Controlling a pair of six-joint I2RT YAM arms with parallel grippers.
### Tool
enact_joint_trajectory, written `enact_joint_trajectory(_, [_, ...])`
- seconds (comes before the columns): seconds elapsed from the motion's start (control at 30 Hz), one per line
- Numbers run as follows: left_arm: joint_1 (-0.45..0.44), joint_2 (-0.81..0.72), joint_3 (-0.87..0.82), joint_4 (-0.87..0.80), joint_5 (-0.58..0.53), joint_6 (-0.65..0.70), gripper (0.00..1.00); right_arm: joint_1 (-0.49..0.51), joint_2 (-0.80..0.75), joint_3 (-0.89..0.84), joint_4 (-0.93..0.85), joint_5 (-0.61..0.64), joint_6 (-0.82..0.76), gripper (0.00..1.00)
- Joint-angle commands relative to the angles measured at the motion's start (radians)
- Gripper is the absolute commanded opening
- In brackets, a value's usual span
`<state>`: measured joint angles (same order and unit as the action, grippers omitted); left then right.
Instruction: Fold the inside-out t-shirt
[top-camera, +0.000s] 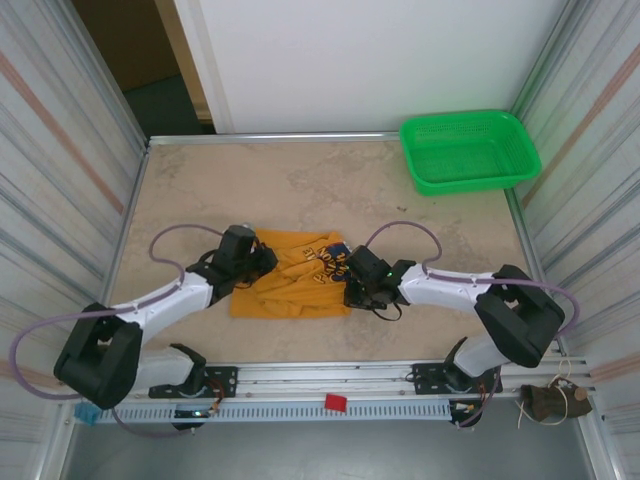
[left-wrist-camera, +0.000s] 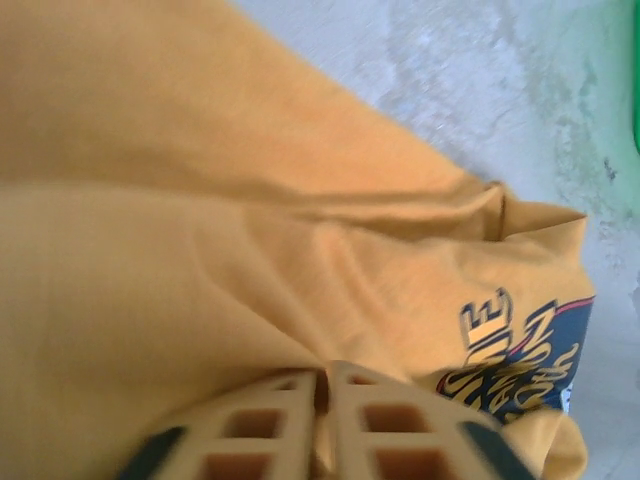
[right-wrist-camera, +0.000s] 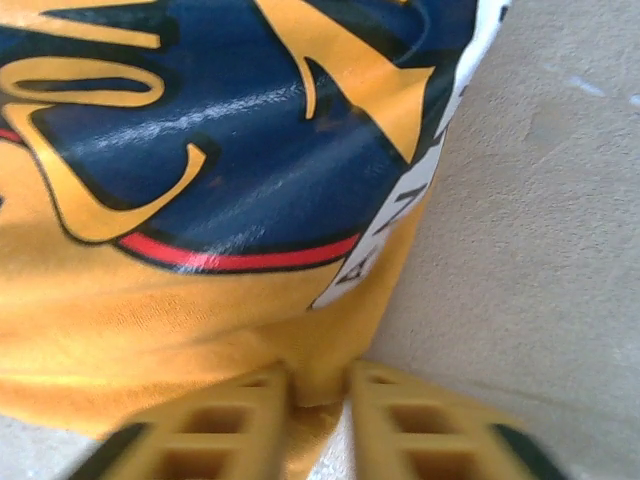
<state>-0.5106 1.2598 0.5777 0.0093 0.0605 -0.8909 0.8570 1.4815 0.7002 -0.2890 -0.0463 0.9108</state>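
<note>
The mustard-orange t-shirt (top-camera: 290, 275) lies bunched in the middle of the table, its dark lettered print (top-camera: 330, 252) facing up at the right. My left gripper (top-camera: 262, 258) sits at the shirt's left edge, shut on a fold of its cloth (left-wrist-camera: 180, 280); the fingers (left-wrist-camera: 270, 420) are pressed together with fabric pinched between them (left-wrist-camera: 322, 385). My right gripper (top-camera: 352, 283) is at the shirt's right edge, shut on the cloth just below the navy, red and white print (right-wrist-camera: 200, 120); a lump of orange fabric sits between its fingers (right-wrist-camera: 320, 375).
A green plastic basket (top-camera: 468, 150) stands at the far right corner of the table. Bare beige tabletop (top-camera: 300, 180) stretches behind the shirt. Metal walls close in on both sides, and a rail runs along the near edge.
</note>
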Motion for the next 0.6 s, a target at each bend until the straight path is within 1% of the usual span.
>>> enact_joint_trajectory(0.0, [0.032,0.04,0.057,0.061,0.01,0.041,0.0,-0.007,0.011,0.014,0.009,0.023,-0.006,0.0])
enact_joint_trajectory(0.13, [0.083,0.082,0.102,0.065,0.023,0.084,0.0,-0.008,-0.022,-0.015,0.001,0.03,-0.006,0.0])
enact_joint_trajectory(0.27, [0.164,0.111,0.145,0.06,0.035,0.144,0.0,-0.01,-0.071,-0.045,-0.018,0.046,-0.004,0.0])
enact_joint_trajectory(0.37, [0.236,0.167,0.192,0.059,0.088,0.19,0.0,-0.014,-0.086,-0.063,-0.013,0.046,-0.004,0.0])
enact_joint_trajectory(0.43, [0.27,0.205,0.209,0.08,0.115,0.202,0.0,-0.014,-0.082,-0.065,-0.007,0.043,-0.006,0.0])
enact_joint_trajectory(0.57, [0.328,0.308,0.257,0.135,0.217,0.218,0.0,-0.01,-0.07,-0.064,0.005,0.037,-0.006,0.0])
